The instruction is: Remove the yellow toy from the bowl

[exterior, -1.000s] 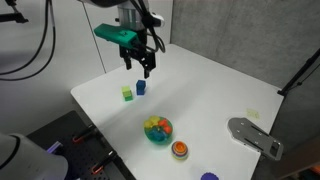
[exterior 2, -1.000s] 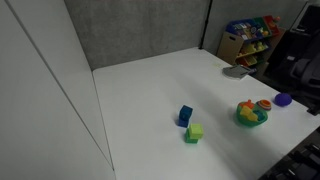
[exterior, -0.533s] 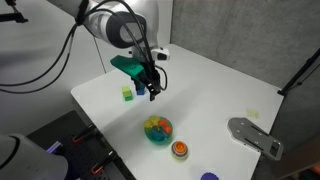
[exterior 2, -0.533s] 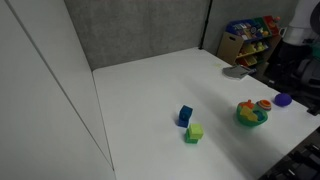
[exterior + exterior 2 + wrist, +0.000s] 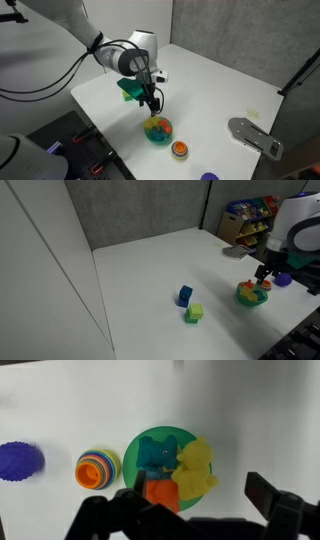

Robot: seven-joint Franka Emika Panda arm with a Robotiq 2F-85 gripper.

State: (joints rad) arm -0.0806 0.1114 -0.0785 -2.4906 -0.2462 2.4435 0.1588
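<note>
The teal bowl (image 5: 157,138) stands near the table's front edge and also shows in the other exterior view (image 5: 248,302). In the wrist view its rim (image 5: 134,458) rings several toys. The yellow toy (image 5: 195,468) lies at the bowl's right side, partly over the rim. It touches a blue toy (image 5: 155,454) and an orange toy (image 5: 160,493). My gripper (image 5: 152,103) hangs well above the bowl, open and empty. In the wrist view the gripper (image 5: 200,505) has its fingers on either side of the yellow toy, above it.
An orange round dish (image 5: 97,469) and a purple ball (image 5: 20,461) lie next to the bowl. A blue cube (image 5: 185,295) and a yellow-green cube (image 5: 194,312) sit further along the table. A grey flat object (image 5: 255,135) lies at the table's edge.
The gripper has moved down towards the bowl but is still well above it. The toys and cubes have not moved.
</note>
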